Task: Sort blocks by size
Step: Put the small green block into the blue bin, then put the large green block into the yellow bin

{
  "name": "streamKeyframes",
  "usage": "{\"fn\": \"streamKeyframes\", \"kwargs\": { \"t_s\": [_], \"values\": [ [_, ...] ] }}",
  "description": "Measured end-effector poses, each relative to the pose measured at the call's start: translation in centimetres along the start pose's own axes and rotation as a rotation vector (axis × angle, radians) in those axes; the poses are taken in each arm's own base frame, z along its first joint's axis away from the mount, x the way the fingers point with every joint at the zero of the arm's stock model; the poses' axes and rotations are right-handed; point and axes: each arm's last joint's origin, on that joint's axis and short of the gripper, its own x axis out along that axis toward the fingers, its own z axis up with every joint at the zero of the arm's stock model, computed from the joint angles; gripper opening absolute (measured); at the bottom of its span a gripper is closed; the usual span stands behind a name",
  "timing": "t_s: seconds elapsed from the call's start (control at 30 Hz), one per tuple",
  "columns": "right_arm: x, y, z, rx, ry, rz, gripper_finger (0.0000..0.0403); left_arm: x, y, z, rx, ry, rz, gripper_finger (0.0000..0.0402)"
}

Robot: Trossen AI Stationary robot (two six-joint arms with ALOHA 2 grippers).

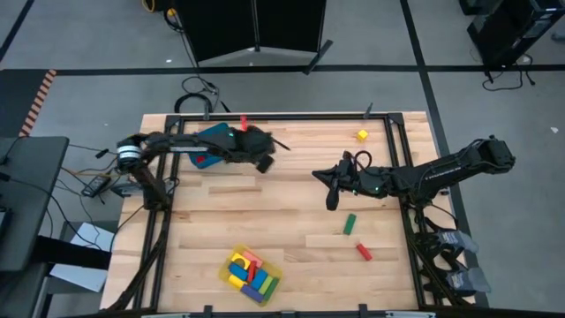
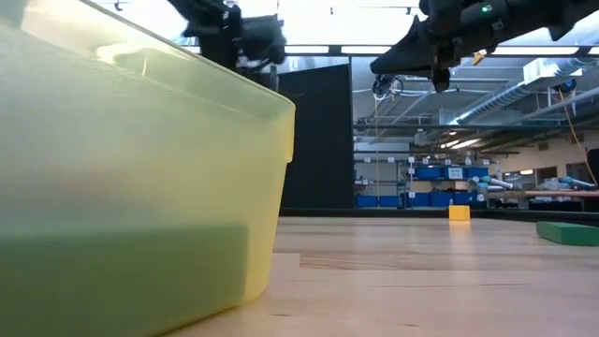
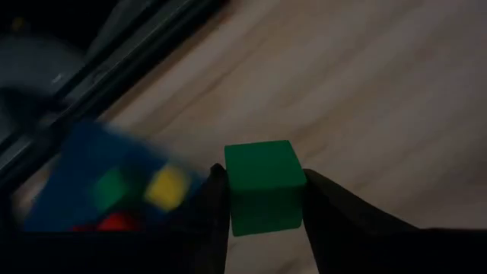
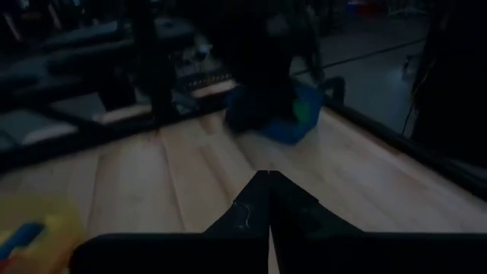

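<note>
My left gripper point(image 1: 262, 161) is above the table beside the blue bin point(image 1: 210, 140), shut on a green cube point(image 3: 262, 171). The bin shows in the left wrist view point(image 3: 91, 183) with green, yellow and red blocks inside. My right gripper point(image 1: 320, 176) is shut and empty above the table's middle, pointing toward the bin point(image 4: 274, 114). A yellow cube point(image 1: 362, 134) lies at the far right. A green bar point(image 1: 350, 223) and a red bar point(image 1: 364, 252) lie at the near right. The yellow tray point(image 1: 275, 281) holds several blocks. My left gripper pinches the green cube by two opposite sides point(image 3: 234, 205) between its two fingers point(image 3: 209, 213). The cube's top face and front face show between them. The cube is lifted clear of the table.
The yellow tray point(image 2: 140, 187) fills the low view's left. The yellow cube point(image 2: 459, 212) and the green bar point(image 2: 566, 232) show beyond it. A small red piece point(image 1: 244, 121) is part of my left gripper. A dark frame point(image 1: 388, 141) rims the table.
</note>
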Motion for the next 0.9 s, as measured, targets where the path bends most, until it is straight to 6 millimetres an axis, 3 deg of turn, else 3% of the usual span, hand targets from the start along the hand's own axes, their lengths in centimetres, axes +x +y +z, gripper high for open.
{"fn": "streamKeyframes", "kwargs": {
  "t_s": [0.23, 0.4, 0.5, 0.63, 0.8, 0.9],
  "values": [
    [-0.9, 1.2, -1.6, -0.091, 0.124, 0.042, 0.0011, -0.3, 6.9, -3.9, -0.161, 0.044, 0.088, 0.0138],
    [-1.5, 1.8, -2.5, -0.133, 0.190, 0.065, 0.0013, 0.4, 10.1, -5.6, -0.265, 0.047, 0.120, 0.0139],
    [-1.7, 1.9, -2.9, -0.105, 0.221, 0.063, 0.0029, 1.5, 11.0, -6.5, -0.279, 0.091, 0.161, 0.0166],
    [-2.2, 2.0, -3.6, -0.064, 0.278, 0.056, 0.0084, 2.2, 11.6, -6.8, -0.289, 0.107, 0.183, 0.0233],
    [-3.2, 2.5, -4.8, 0.001, 0.391, 0.053, 0.0166, 2.0, 11.5, -6.6, -0.280, 0.085, 0.160, 0.0304],
    [-4.2, 2.8, -5.9, 0.068, 0.509, 0.067, 0.0203, 1.3, 10.6, -6.3, -0.250, 0.049, 0.060, 0.0330]
  ]
}}
